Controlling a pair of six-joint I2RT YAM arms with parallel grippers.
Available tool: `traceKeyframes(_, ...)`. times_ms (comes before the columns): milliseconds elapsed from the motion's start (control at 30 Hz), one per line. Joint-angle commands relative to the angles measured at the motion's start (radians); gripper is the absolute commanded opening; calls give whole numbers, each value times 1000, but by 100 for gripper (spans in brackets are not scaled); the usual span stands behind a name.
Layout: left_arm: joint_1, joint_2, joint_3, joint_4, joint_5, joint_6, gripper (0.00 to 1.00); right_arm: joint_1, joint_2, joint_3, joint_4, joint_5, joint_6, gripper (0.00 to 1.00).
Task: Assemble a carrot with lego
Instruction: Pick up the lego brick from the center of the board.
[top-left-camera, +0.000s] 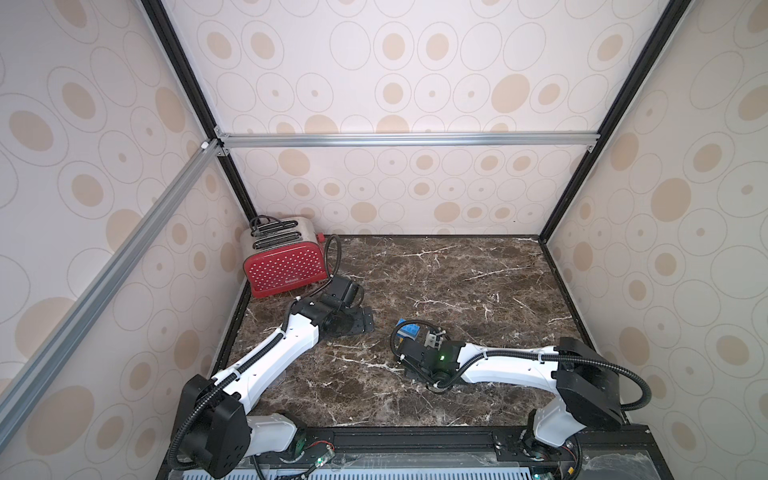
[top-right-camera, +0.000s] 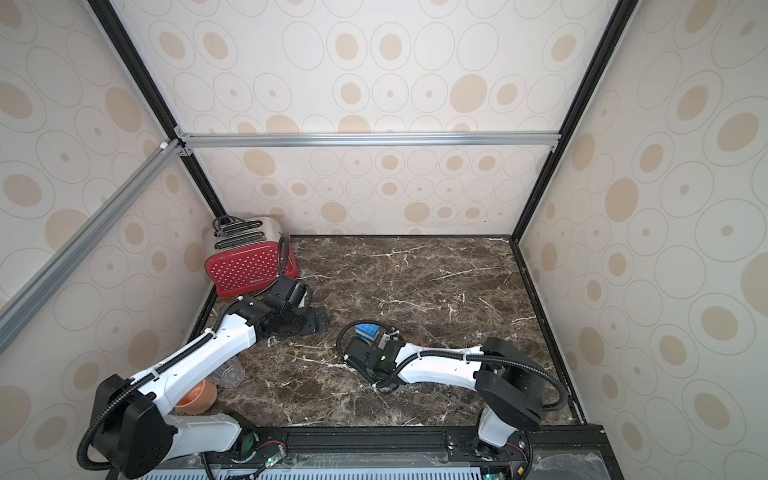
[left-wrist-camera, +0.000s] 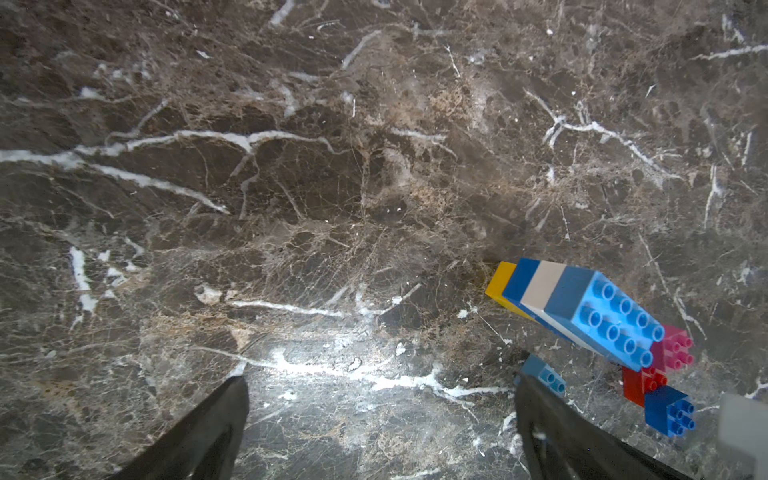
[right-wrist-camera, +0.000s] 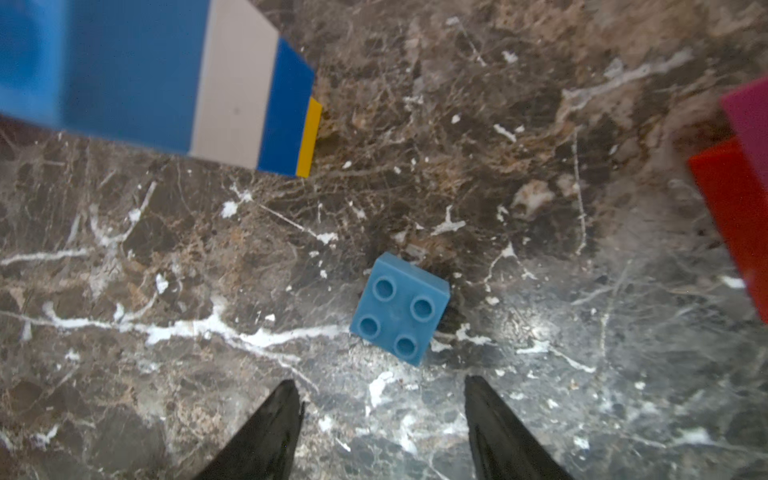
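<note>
A lego stack (left-wrist-camera: 582, 307) stands on the marble with yellow at the base, then blue, white and a studded light blue brick on top; both top views show its top (top-left-camera: 409, 329) (top-right-camera: 368, 330). Beside it are red (left-wrist-camera: 642, 380), pink (left-wrist-camera: 675, 347) and dark blue (left-wrist-camera: 669, 411) bricks. A small light blue square brick (right-wrist-camera: 399, 309) sits alone on the table, just ahead of my right gripper (right-wrist-camera: 380, 380), which is open and empty. The stack (right-wrist-camera: 166, 83) is off to one side of it. My left gripper (left-wrist-camera: 382, 376) is wide open over bare marble near the toaster.
A red dotted toaster (top-left-camera: 282, 266) stands in the back left corner, close to my left arm. An orange bowl (top-right-camera: 197, 397) and a clear cup (top-right-camera: 228, 372) sit at the front left under that arm. Patterned walls close in the table on three sides.
</note>
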Motion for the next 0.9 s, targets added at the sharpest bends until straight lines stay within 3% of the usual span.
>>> traceKeyframes(0,7,-21,-10,-11,9,23,99,3,15,15,-15,55,107,67)
traceKeyframes(433,11,-15,-23,-3,15,21,99,-35,54,-44,66,36,149,65)
traceKeyframes(867,22,-18,-39,-2,18,24,99,-67,118,20,-79,-1,166,50)
